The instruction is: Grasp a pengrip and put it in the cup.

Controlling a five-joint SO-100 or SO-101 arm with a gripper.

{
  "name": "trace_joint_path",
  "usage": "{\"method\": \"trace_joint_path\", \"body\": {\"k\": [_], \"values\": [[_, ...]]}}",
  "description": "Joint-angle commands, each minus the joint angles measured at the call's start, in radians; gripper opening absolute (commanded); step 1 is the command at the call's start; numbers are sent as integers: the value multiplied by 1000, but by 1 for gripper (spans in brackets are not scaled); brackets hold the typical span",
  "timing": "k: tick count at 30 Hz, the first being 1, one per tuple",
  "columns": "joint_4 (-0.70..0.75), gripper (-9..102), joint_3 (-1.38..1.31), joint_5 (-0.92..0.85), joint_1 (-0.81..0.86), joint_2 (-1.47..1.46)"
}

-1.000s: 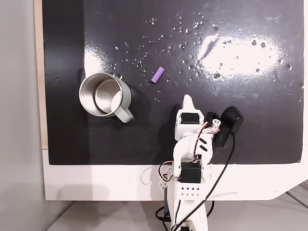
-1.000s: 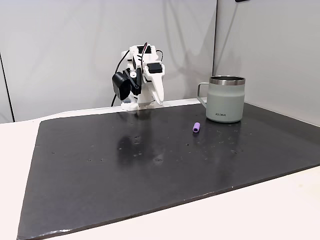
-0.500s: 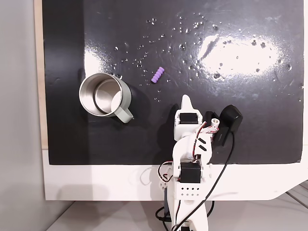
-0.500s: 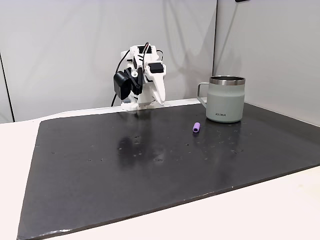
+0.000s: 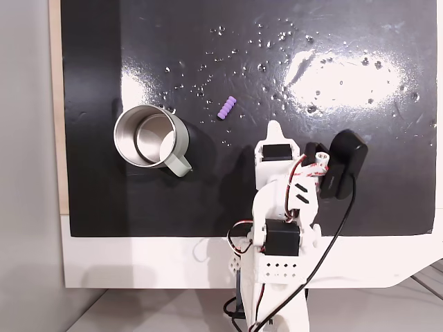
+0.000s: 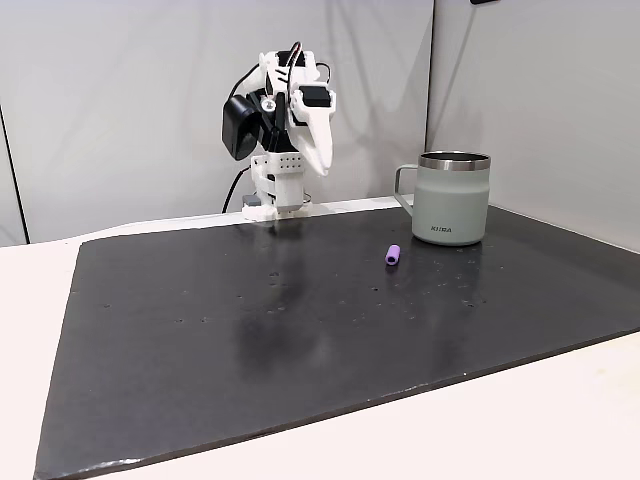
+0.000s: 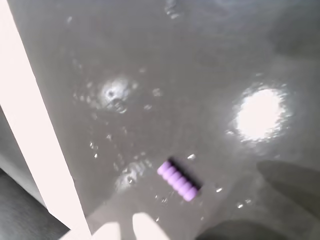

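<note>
One pengrip [image 5: 227, 107] is lying flat on the black mat [image 6: 300, 330] covering the bench, ahead of the jaws and a little to their left in the top-down fixed view, well apart from them. The gripper [image 5: 275, 128] is hanging above the mat, holding nothing, its jaws pressed together. The cup [image 5: 148, 137] is standing upright farther left of the jaws, near the pengrip, handle pointing toward the arm's side.
</note>
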Motion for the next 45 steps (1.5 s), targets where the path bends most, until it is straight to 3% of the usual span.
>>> {"method": "trace_joint_path", "body": {"k": [1, 11, 22, 33, 45], "values": [[44, 0, -219, -51, -46, -166], [183, 0, -511, -169, -186, -508], [270, 0, -732, -238, -206, -848], [327, 18, -945, -290, -224, -1124], [342, 19, -989, -334, -247, -1310]]}}
